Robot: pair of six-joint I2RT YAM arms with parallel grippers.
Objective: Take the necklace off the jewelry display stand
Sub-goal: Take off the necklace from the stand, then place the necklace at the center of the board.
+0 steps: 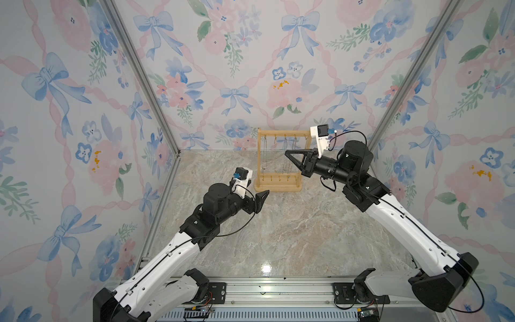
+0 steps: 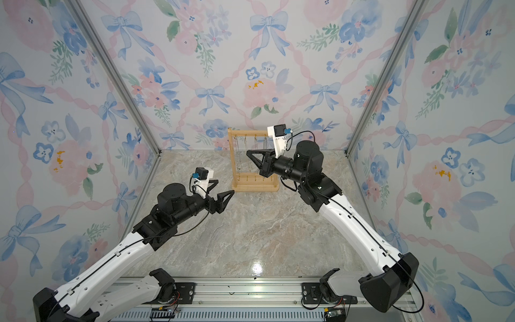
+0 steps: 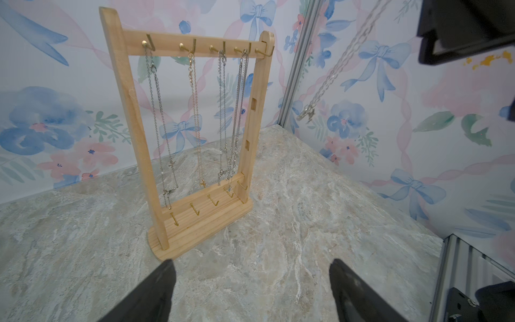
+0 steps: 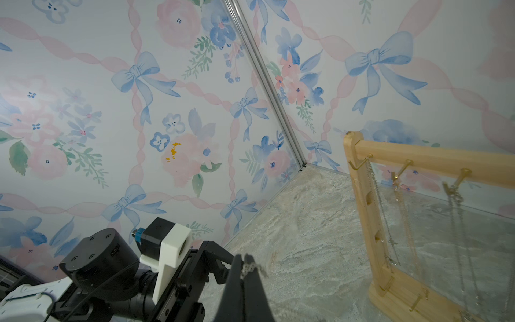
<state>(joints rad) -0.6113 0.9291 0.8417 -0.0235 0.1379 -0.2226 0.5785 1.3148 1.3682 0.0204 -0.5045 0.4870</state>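
Observation:
The light wooden jewelry display stand [image 1: 278,188] [image 2: 256,188] stands near the back wall. Several thin chains [image 3: 195,111] hang from its gold top hooks, and the hook at one end is bare. My right gripper [image 1: 287,152] [image 2: 248,152] [image 4: 245,260] is at about the height of the frame's top or higher, shut on a silver necklace [image 4: 249,268]. That necklace [image 3: 334,67] dangles in the air beside the stand [image 3: 131,111], apart from it. My left gripper [image 1: 259,187] [image 2: 224,186] [image 3: 252,263] is open and high over the floor, just short of the base's end, with nothing between its fingers.
Floral-papered walls close in the marble floor [image 1: 278,228] on three sides, with metal corner posts [image 1: 156,106] at the back. The stand [image 4: 365,195] sits close to the back wall. Both arm bases sit on the rail [image 1: 264,290] at the front edge.

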